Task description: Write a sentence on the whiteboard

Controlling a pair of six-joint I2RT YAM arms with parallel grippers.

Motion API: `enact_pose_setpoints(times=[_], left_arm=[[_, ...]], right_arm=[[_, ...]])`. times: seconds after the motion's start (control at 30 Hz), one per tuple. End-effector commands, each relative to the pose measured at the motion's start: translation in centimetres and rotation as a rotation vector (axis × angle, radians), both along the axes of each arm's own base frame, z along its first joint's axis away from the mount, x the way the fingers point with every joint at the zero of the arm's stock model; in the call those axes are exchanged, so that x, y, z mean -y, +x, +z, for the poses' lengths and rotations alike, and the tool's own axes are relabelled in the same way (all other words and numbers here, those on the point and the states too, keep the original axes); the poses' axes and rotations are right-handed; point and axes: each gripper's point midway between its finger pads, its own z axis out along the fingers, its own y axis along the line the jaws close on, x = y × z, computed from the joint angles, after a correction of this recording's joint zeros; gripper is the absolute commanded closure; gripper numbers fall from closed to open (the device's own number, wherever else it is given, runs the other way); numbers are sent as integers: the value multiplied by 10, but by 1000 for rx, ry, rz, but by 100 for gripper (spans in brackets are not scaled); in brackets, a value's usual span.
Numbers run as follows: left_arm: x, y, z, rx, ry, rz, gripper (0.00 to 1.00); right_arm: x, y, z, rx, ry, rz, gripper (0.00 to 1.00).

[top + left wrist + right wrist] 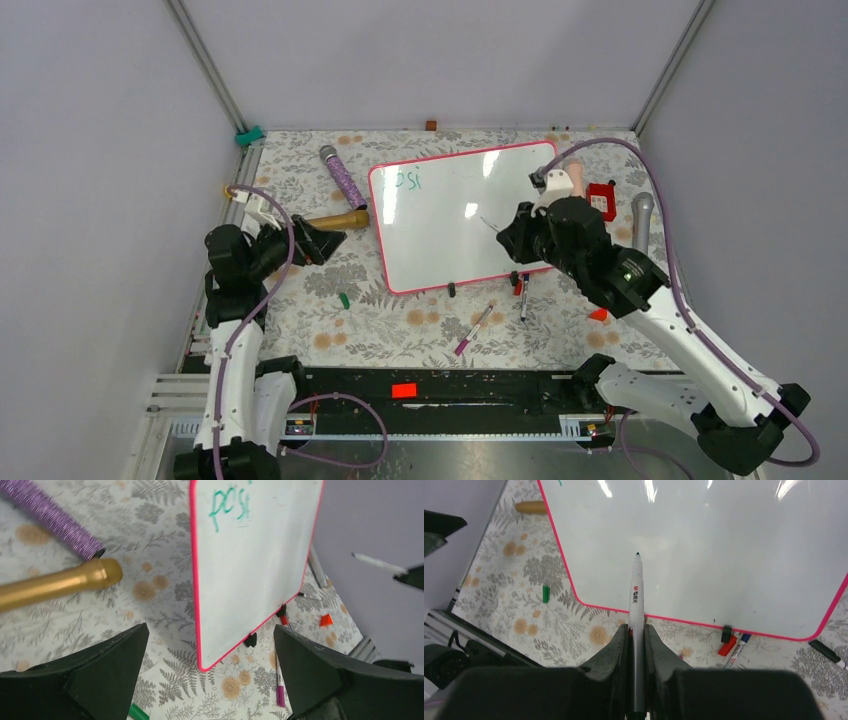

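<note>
- Two arms flank the large glossy white whiteboard with a thin pink-red frame, which lies flat on the floral-patterned tablecloth.
- The right gripper is clenched on a slim white marker pen. Its bare tip is over the whiteboard's right half; I cannot tell if it touches.
- The left gripper hangs spread and empty just left of the whiteboard.
- Green scribbled letters sit in the whiteboard's far-left corner.

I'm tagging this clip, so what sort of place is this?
Likely a lab robot cell: plain walls box in a floral table, two arms mounted at its edge, a whiteboard laid out.
</note>
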Motion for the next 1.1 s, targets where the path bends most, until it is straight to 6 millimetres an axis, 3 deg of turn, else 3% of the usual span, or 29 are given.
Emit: enact_pose_setpoints(times=[0.0, 0.1, 0.37, 0.6, 0.67, 0.73, 0.83, 1.07], left_arm=[[-32, -11, -51, -246, 58, 236, 1], [-48, -19, -60, -355, 99, 344, 1], [-42, -21, -95, -485, 81, 410, 1], [-29, -28, -88, -484, 130, 328, 2], [-25, -33, -72, -456, 116, 312, 1], [-31, -38, -63, -421, 108, 369, 1], [-42, -52, -73, -438, 91, 462, 1], [-43, -66, -45, -267, 92, 497, 1]], right_arm=[[4, -14, -3, 58, 43, 54, 100], [8, -24, -8, 51, 45, 69, 100], [32, -18, -12, 67, 42, -73, 100], [38, -20, -6, 101, -14, -46, 100], [36, -25, -4, 112, -18, -8, 100], [34, -30, 0, 118, -12, 26, 100], [36, -37, 8, 100, -28, 49, 100], [40, -46, 22, 119, -22, 69, 100]])
